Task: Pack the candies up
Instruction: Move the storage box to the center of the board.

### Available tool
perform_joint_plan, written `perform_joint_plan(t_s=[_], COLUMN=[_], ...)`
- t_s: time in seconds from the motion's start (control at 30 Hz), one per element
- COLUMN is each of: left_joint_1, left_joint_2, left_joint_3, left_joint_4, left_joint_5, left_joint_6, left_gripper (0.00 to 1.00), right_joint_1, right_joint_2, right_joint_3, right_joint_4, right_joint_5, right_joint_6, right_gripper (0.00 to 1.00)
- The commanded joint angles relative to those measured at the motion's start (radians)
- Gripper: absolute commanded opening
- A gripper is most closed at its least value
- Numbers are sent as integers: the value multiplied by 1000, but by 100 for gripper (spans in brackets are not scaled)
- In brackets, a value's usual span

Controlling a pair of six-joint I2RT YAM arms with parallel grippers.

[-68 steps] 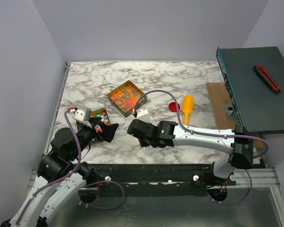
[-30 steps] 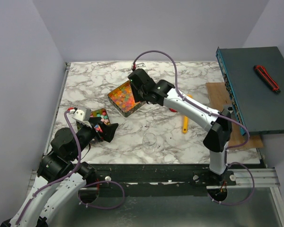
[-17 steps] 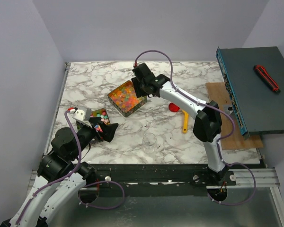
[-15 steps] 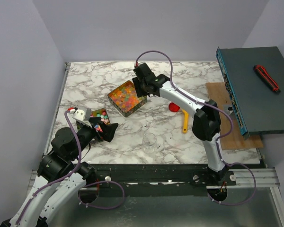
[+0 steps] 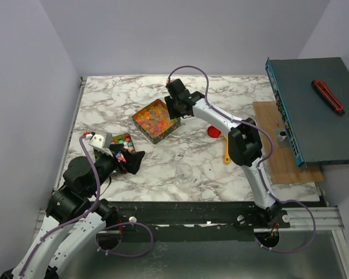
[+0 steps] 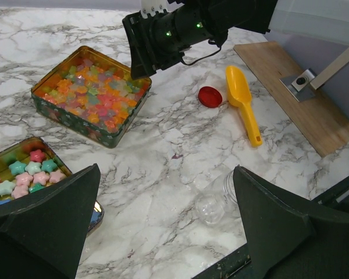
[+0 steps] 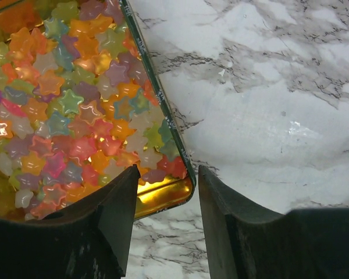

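Glossy candies (image 7: 75, 104) fill the large tin (image 7: 163, 195), pastel ones the small tin (image 6: 52, 153). Left fingers (image 6: 46, 221) spread wide; right fingers (image 7: 104, 232) apart, straddling the large tin's corner.

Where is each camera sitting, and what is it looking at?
Top camera: above and behind, looking down on the marble table; the left arm and right arm show.
Left wrist: near the table's left front, looking across at the candy tin, red cap, yellow scoop and clear jar; the open left claw shows below.
Right wrist: looking straight down at that tin's corner; the right claw shows below.
Shared: all three see the tin of star candies.
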Motion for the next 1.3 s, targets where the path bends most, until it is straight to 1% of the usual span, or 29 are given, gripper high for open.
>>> perform_joint_plan(t_s=[0.0,0.4,0.53,0.63,0.7,0.87,1.1,1.27], left_joint_1=[6,7,7,7,7,8,9,9], left_joint_2=[11,14,14,15,16,21,28,32], left_joint_3=[-3,-3,-3,-3,-3,-3,-3,-4], left_joint_4=[-16,-17,-17,-18,-18,-18,-18,-17], left_joint_5=[-14,-20,-20,-20,-21,-18,-14,-14], left_joint_6=[4,6,6,5,6,5,6,6], left_gripper=[99,99,99,99,99,99,99,99], right_joint_1=[-33,-44,-44,-45,-46,-45,-47,-55], right_joint_2=[52,149,160,172,176,150,63,-26], right_joint_3=[58,146,143,153,155,119,-10,-140], right_joint_4=[15,21,32,25,22,33,79,117], right_joint_5=[-40,-85,-87,-85,-82,-73,-29,18], right_joint_6=[-11,-6,-6,-3,-4,-13,-11,19], right_gripper=[49,40,31,27,22,2,0,1])
